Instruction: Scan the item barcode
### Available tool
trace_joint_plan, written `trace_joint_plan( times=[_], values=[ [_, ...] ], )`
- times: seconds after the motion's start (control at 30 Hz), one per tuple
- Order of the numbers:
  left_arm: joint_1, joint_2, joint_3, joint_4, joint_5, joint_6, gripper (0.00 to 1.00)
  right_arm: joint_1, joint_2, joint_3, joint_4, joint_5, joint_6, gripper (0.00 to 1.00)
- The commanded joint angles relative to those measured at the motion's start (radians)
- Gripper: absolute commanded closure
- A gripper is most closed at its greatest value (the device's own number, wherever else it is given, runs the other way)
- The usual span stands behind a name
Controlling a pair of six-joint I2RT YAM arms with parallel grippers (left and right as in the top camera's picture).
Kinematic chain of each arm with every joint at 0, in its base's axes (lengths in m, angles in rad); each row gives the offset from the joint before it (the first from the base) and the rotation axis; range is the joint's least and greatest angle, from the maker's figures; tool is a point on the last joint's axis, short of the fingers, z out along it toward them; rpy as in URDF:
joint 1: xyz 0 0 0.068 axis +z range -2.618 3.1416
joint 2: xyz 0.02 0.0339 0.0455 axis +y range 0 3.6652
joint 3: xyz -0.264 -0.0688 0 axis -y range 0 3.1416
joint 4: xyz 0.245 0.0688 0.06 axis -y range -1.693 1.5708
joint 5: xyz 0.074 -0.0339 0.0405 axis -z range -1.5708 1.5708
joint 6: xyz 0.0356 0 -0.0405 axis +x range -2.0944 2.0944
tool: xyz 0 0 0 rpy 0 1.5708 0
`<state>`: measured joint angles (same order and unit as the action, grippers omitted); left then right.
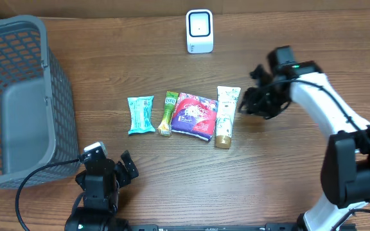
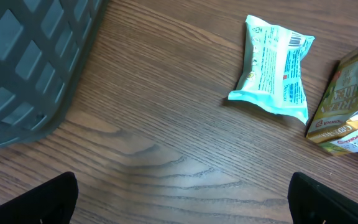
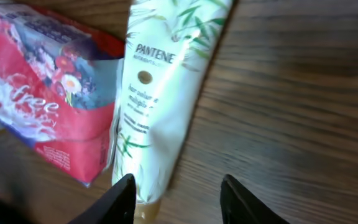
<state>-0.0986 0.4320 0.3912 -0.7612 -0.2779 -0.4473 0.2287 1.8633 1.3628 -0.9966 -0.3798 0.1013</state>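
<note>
The right arm arches in from the near right corner of the wooden tabletop (image 1: 281, 179). Its white link climbs toward the far side, then bends at the wrist so the dark right hand (image 1: 254, 101) sits low just beside the upper end of a white Pantene tube (image 1: 226, 115). The wrist camera shows the hand's two fingers (image 3: 124, 200) spread apart with the tube's gold-capped end and bare wood between them, gripping nothing; the capped end lies close to one fingertip.

The tube lies flat at the right end of a row of four items. Its crimped end points toward the far side and its long edge lies against a red and purple floral pack (image 1: 194, 115). Beyond that come a green sachet (image 1: 168, 112) and a teal snack packet (image 1: 141, 114), whose barcode faces up in the left wrist view.

A small white scanner (image 1: 199, 31) stands upright near the far edge, well apart from the row.

The left arm is folded low at the near edge. The left hand (image 2: 182, 200) has its fingers spread wide and empty, and it is aimed across open wood toward the teal packet. A grey mesh basket (image 1: 11, 29) sits to its left.
</note>
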Motion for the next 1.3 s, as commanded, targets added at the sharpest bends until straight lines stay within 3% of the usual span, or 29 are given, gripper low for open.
trace_joint_plan(
  times=[0.0,0.23,0.57,0.77,1.27],
  values=[
    [-0.002,-0.009,-0.005,0.006,-0.017,-0.021,0.00,0.090,-0.021,0.013,0.013,0.195,0.053,0.53],
    [-0.002,-0.009,-0.005,0.006,-0.017,-0.021,0.00,0.226,-0.021,0.011,0.029,0.401,0.087,0.64],
    [-0.002,-0.009,-0.005,0.006,-0.017,-0.021,0.01,0.306,-0.021,0.010,0.034,0.404,0.119,0.69],
    [-0.002,-0.009,-0.005,0.006,-0.017,-0.021,0.00,0.307,-0.021,-0.049,0.109,0.367,0.166,0.95],
    [-0.002,-0.009,-0.005,0.006,-0.017,-0.021,0.01,0.216,-0.021,-0.227,0.221,0.360,0.187,0.96]
  ],
)
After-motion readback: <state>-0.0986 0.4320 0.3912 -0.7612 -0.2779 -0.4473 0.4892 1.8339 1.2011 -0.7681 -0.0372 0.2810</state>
